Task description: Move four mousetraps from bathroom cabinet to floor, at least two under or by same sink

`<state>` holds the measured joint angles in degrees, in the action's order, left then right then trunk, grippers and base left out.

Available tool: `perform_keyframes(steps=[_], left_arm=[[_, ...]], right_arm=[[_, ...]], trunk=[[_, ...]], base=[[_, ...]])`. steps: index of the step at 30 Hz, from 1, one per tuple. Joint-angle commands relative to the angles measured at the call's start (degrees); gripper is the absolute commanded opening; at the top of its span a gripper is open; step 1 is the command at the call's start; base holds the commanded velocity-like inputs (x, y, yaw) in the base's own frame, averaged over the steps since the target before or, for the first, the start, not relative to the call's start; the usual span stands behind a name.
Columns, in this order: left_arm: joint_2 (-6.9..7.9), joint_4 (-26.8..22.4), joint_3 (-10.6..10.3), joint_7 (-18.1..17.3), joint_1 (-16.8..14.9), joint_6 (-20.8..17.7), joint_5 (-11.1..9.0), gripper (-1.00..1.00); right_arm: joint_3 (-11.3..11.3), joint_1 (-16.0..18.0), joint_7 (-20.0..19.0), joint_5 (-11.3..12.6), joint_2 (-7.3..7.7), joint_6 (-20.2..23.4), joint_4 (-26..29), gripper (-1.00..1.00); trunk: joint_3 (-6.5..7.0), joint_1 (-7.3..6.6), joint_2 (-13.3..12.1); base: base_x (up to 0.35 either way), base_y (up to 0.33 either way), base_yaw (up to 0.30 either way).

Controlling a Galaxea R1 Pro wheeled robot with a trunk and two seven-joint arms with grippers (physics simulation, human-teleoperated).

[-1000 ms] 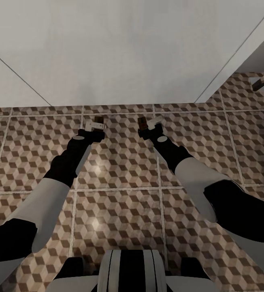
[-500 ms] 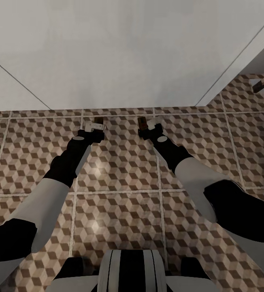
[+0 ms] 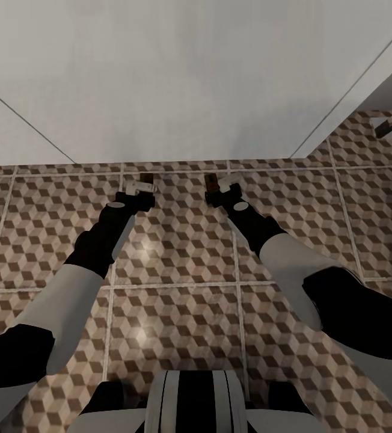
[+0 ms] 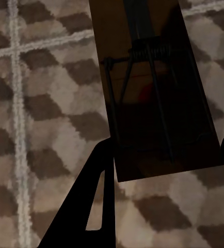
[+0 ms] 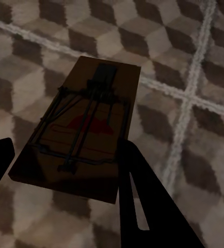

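**Two mousetraps held low over the tiled floor, one in each gripper**

Head view: both arms reach forward and down toward the bathroom floor [image 3: 178, 252], cube-patterned tiles with pale grout. A plain white wall [image 3: 178, 78] rises just beyond the grippers.

Left gripper [image 3: 140, 185]: clamped on a mousetrap [image 3: 147, 177], which shows as a small brown end past the fingertips. In the left wrist view the same mousetrap [image 4: 153, 98] is a brown wooden slab with dark wire spring and bar, a faint red mark on its face. One dark finger [image 4: 94, 206] presses its near edge; the other finger sits at the frame's edge on the opposite side.

Right gripper [image 3: 220, 183]: closed on a second mousetrap [image 3: 210, 179], also a small brown end near the wall. In the right wrist view this mousetrap [image 5: 81, 129] lies flat between the two dark fingers [image 5: 143, 201], wire parts and red mark facing the camera, tile and a grout crossing behind it.

Cannot tell from any view whether either slab touches the tiles or hangs just above them. The two traps sit near each other, apart, close to the base of the wall.

At the head view's far right edge, a small grey-brown object [image 3: 391, 123] lies on the floor, too small to identify.
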<state>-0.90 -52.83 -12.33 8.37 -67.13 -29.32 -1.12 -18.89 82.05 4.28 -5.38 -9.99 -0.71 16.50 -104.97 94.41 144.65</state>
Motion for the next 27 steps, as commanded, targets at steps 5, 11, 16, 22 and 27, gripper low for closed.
perform_keyframes(steps=[5, 11, 16, 22, 27], left_arm=[[0.02, 0.09, -0.15, 0.33, -0.02, -0.29, -0.02, -1.0], [0.02, -0.29, -0.15, 0.33, -0.02, -0.3, -0.02, -1.0], [0.02, -0.04, -0.15, 0.33, -0.02, -0.3, -0.02, -1.0], [0.02, -0.08, -0.15, 0.33, 0.04, -0.3, -0.02, -1.0], [0.04, -0.13, -0.15, 0.33, 0.08, -0.3, -0.02, -1.0]], right_arm=[[-0.21, 0.04, 0.38, -0.52, -0.01, -0.08, -0.07, -1.0], [-0.24, 0.04, 0.12, -0.51, -0.01, -0.73, -0.01, -1.0], [-0.26, 0.04, 0.04, -0.51, -0.01, -2.59, -0.05, -1.0], [-0.27, 0.04, 0.03, -0.6, -0.01, -3.1, -0.07, -1.0], [-0.28, 0.04, 0.02, -0.6, -0.01, -3.15, -0.07, -1.0]], trunk=[[-0.03, 0.0, 0.01], [-0.03, 0.0, 0.01], [-0.03, 0.0, 0.01], [-0.03, 0.0, 0.01], [-0.03, 0.0, 0.01]], base=[[0.146, 0.0, 0.0], [0.066, 0.0, 0.0], [0.006, 0.0, 0.0], [0.0, 0.0, 0.0], [0.0, 0.0, 0.0]])
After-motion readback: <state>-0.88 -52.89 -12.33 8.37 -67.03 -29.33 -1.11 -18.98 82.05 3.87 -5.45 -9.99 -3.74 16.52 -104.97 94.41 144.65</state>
